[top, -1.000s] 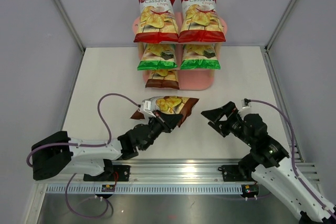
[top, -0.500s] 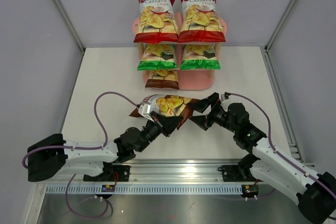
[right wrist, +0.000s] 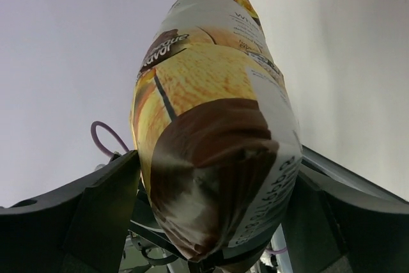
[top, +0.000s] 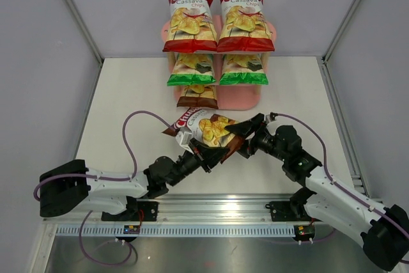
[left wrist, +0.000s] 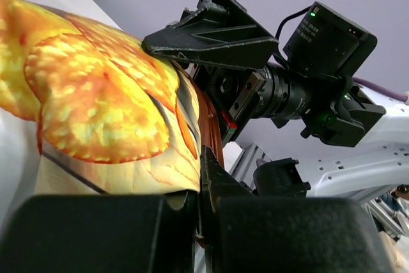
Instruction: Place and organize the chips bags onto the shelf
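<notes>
Top view: brown bag is held up over the worktop, a bit toward 6 from centre, tilted, logo end pointing to 10; L hand reaches in from 7, fingers together, clamped on the bag's lower edge; R hand reaches in from 4, fingers wide apart, straddling the bag's 3 o'clock end; R wrist view shows one finger close on each side, can't tell if they press. Shelf stands at 12; top tier: red bags side by side; mid tier: green bags; bottom tier, 9 side: 2nd brown bag.
</notes>
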Motion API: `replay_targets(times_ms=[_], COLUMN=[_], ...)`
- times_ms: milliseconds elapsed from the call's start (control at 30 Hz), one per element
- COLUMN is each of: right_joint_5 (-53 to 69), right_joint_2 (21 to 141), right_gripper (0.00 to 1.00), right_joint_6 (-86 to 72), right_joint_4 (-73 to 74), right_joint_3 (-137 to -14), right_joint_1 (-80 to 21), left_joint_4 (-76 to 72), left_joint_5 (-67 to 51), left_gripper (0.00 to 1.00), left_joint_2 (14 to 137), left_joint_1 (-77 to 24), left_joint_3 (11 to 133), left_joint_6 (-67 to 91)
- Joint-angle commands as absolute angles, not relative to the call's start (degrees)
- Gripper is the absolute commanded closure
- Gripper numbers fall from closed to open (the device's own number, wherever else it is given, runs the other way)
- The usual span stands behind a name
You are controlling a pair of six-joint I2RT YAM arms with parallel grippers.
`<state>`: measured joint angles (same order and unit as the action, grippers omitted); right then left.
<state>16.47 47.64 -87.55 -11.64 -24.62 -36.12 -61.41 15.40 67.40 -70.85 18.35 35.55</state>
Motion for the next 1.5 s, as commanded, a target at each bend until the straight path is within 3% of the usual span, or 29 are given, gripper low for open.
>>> replay_targets(times_ms=[0, 67, 100, 233, 267, 367, 533, 600, 767, 833, 933, 1133, 1467], right_joint_5=[15.03, 14.07, 13.54, 12.40, 12.22, 10.29, 6.25, 4.76, 1.15, 0.35, -2.98, -9.22, -14.32], right_joint_2=[44.31, 43.51, 42.72, 40.35, 39.82, 37.10, 33.41, 30.87, 23.92, 20.14, 15.92, 14.67, 24.07], right_gripper=[0.15, 0.24, 0.33, 0.51, 0.53, 0.61, 0.68, 0.69, 0.72, 0.73, 0.73, 0.73, 0.73], right_joint_6=[-88.51, -87.72, -86.32, -83.42, -81.67, -78.15, -72.70, -69.88, -62.76, -62.40, -61.70, -57.75, -60.46], right_joint_4=[-15.20, -15.29, -15.55, -15.91, -15.73, -15.38, -18.36, -19.33, -16.80, -16.17, -14.95, -14.93, -27.84], right_joint_3=[-24.26, -23.91, -23.91, -23.29, -23.20, -22.07, -18.46, -16.70, -12.58, -10.91, -8.27, -6.68, -3.43], right_joint_1=[-36.91, -36.91, -36.91, -36.91, -36.91, -36.91, -36.91, -36.91, -36.83, -36.83, -36.83, -36.83, -35.86], left_joint_4=[-66.10, -65.57, -65.48, -64.26, -63.90, -61.79, -53.04, -46.88, -4.12, 13.86, 27.89, 44.09, 48.43], left_joint_5=[10.11, 8.10, 7.83, 7.82, 7.91, 8.26, 12.03, 16.94, 41.19, 46.65, 50.80, 49.83, 45.97], left_gripper=[1.00, 0.99, 0.96, 0.73, 0.59, 0.41, 0.19, 0.01, 0.01, 0.01, 0.01, 0.01, 0.01], left_joint_2=[67.85, 68.11, 67.94, 66.98, 66.62, 64.17, 56.45, 52.75, 42.73, 41.40, 42.97, 52.45, 54.76], left_joint_1=[-71.98, -72.07, -72.42, -73.04, -73.04, -73.13, -73.12, -73.13, -72.95, -72.77, -72.60, -71.54, -71.02], left_joint_3=[21.44, 21.80, 21.45, 20.48, 20.13, 18.73, 16.26, 16.26, 24.06, 29.78, 36.79, 51.30, 55.63], left_joint_6=[32.43, 32.26, 31.91, 31.64, 31.55, 31.38, 31.38, 33.04, 46.26, 50.87, 53.17, 48.97, 42.64])
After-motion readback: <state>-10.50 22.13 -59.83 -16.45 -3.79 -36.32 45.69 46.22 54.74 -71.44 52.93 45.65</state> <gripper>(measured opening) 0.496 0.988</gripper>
